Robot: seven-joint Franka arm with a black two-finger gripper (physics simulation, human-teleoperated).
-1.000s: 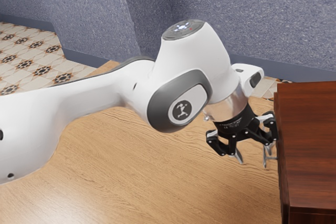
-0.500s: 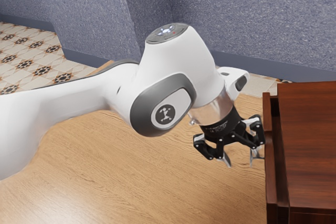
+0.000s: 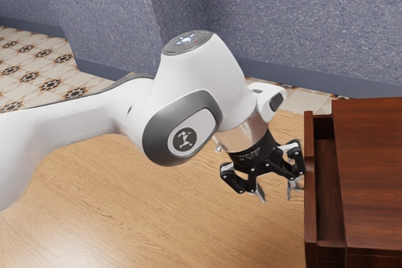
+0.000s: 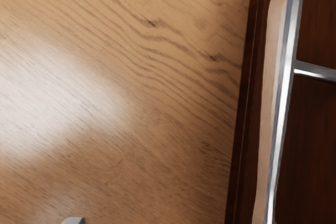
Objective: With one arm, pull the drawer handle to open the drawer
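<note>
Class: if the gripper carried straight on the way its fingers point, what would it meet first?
Probably the wooden surface beside the drawer front; the handle lies off to one side, though depth is unclear.

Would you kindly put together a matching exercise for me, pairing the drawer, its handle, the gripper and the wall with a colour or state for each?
Things:
1. drawer
2. handle
3. gripper
4. wall

Descriptions:
A. blue-grey and speckled
B. black, beside the dark wooden front
C. dark wood, standing partly out
D. silvery metal bar

Pairs: 1-C; 2-D; 3-B; 4-A
</note>
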